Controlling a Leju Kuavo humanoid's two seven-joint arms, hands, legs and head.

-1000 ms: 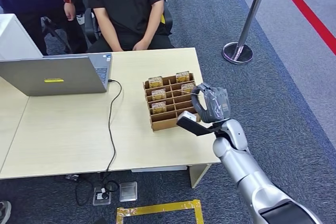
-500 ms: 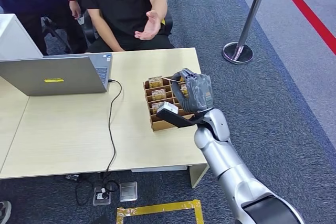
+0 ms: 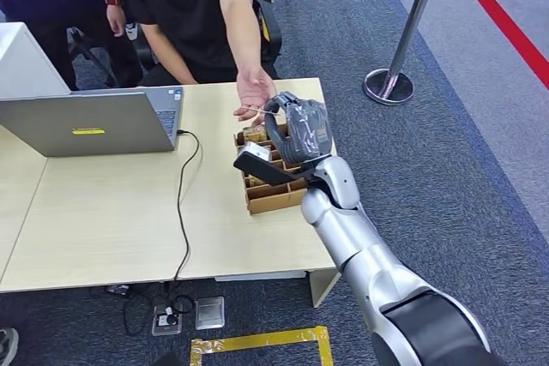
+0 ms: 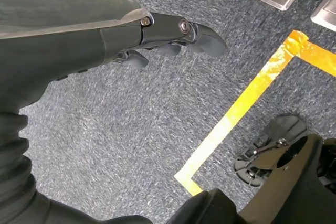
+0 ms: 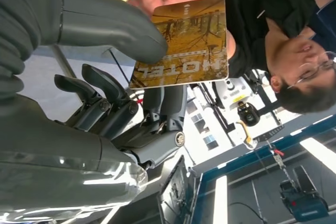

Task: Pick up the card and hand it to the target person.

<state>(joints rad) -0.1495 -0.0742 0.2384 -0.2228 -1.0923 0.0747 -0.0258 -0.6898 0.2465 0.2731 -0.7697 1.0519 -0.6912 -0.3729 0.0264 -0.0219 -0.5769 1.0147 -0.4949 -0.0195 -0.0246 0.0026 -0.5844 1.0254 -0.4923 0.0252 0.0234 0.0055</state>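
The right hand pinches the hotel key card between thumb and fingers, the card's far edge at the seated person's open palm. Pickup looks done; release into that palm remains. Below sits the cardboard card tray near the worktop edge; open air above. The left hand hangs empty, fingers loosely extended, over carpet.

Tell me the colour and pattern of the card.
The card is golden-yellow with a dark tree scene and the word HOTEL, clearest in the right wrist view.
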